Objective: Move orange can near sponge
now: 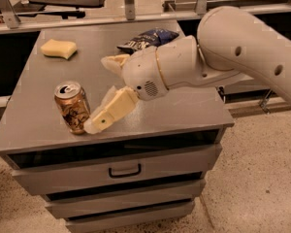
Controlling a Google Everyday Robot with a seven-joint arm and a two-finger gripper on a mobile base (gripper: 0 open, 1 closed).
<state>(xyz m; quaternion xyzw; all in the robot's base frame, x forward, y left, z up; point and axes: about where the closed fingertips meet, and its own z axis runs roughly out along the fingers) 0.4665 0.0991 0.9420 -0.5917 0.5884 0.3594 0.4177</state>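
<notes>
The orange can stands upright near the front left of the grey cabinet top. The pale yellow sponge lies at the back left corner, well apart from the can. My gripper is just right of the can with its fingers spread open. The near fingertip is raised above the top, right beside the can, touching or almost touching it. The far finger points left, behind and to the right of the can. Nothing is held.
A dark blue chip bag lies at the back middle of the top, behind my arm. The cabinet has drawers below its front edge. Shelving and a rail stand behind it.
</notes>
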